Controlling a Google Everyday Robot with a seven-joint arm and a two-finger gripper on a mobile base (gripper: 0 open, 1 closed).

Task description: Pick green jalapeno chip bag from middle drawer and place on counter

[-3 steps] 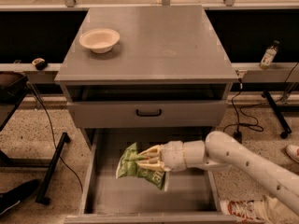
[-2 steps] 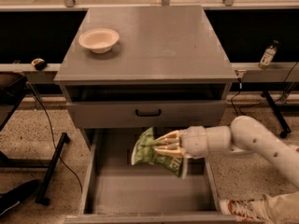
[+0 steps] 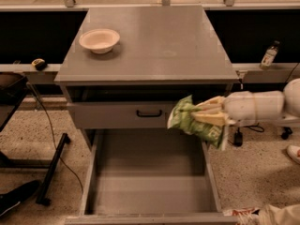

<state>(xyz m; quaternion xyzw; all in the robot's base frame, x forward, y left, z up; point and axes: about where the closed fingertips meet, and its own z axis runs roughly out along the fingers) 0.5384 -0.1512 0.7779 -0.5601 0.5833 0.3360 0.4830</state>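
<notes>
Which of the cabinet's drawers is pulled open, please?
The middle drawer, tray extended; the handled drawer above is shut. The gripper holds the chip bag beside it.

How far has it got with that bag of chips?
Done: the chip bag is out of the open drawer. In hand: the claw grips it in the air above the drawer's right edge, below the counter. Left: lifting it and setting it on top.

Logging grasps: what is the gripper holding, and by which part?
Above the middle drawer, the gripper clamps the green jalapeno chip bag across its upper-right part.
</notes>
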